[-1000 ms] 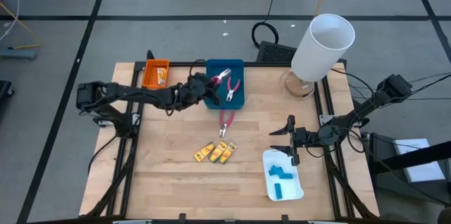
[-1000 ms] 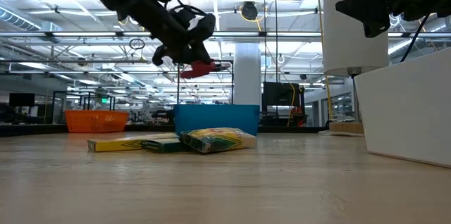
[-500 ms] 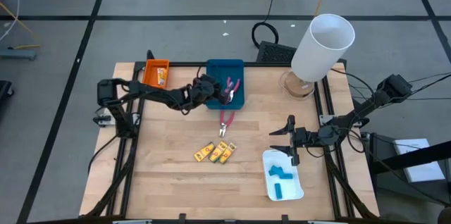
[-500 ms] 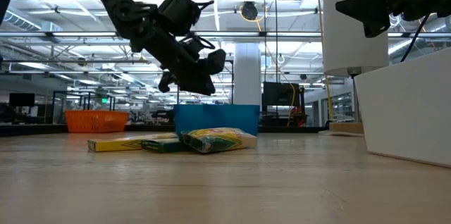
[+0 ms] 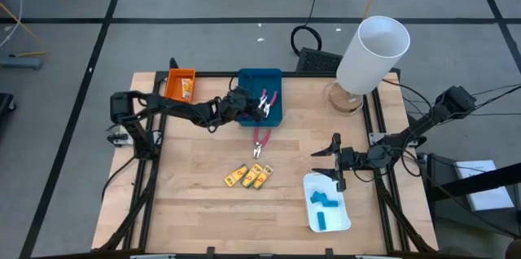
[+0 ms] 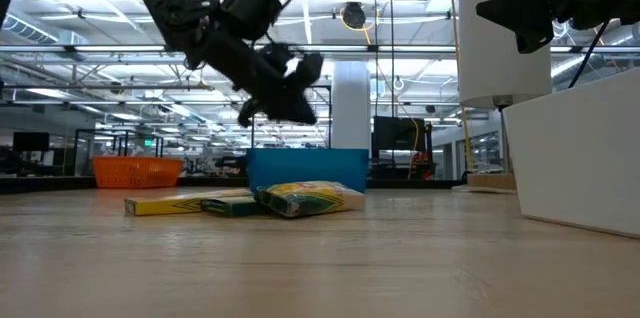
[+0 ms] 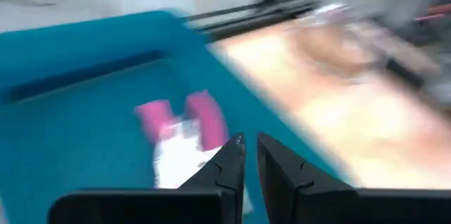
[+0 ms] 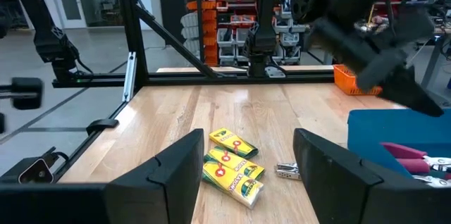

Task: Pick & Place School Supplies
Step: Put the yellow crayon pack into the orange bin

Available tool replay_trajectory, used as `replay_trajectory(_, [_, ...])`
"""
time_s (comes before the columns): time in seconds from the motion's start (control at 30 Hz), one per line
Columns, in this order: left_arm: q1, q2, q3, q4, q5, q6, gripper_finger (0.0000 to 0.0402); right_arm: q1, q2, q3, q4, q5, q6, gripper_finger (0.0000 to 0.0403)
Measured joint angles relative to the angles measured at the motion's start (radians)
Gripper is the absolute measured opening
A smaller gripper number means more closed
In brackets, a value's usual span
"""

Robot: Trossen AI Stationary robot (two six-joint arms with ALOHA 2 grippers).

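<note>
Over the blue tray (image 5: 262,112), the left pincer (image 5: 245,104) is hovering nearly clenched and empty; pink-handled pliers (image 5: 259,139) are lying just beyond on the worktop (image 5: 195,186), lengthwise away from it, nearer this arm.

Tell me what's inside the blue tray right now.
The blue tray holds pink-handled pliers. The left hand hangs over its edge nearest the orange tray, fingers nearly shut and empty, and hides that part of the floor. Another pair of pliers lies outside on the table.
</note>
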Motion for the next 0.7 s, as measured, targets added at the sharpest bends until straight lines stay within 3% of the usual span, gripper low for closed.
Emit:
replay_trajectory(0.13, [-0.026, -0.039, 0.001, 0.052, 0.18, 0.03, 0.0037, 0.0, 0.0, 0.0, 0.0, 0.0, 0.0, 0.021])
replay_trajectory(0.23, [-0.086, -0.062, 0.001, 0.095, 0.224, 0.115, 0.0041, 0.0, 0.0, 0.0, -0.001, 0.0, 0.0, 0.021])
replay_trajectory(0.37, [-0.192, -0.07, 0.001, 0.142, 0.225, 0.184, 0.0083, 0.0, 0.0, 0.0, -0.001, 0.0, 0.0, 0.021])
replay_trajectory(0.57, [-0.332, -0.07, 0.001, 0.111, 0.212, 0.153, 0.0194, 0.0, 0.0, 0.0, -0.001, 0.0, 0.0, 0.021])
replay_trajectory(0.7, [-0.405, -0.069, 0.015, -0.078, 0.044, -0.002, 0.0234, 0.0, 0.0, 0.0, 0.0, 0.0, 0.0, 0.021])
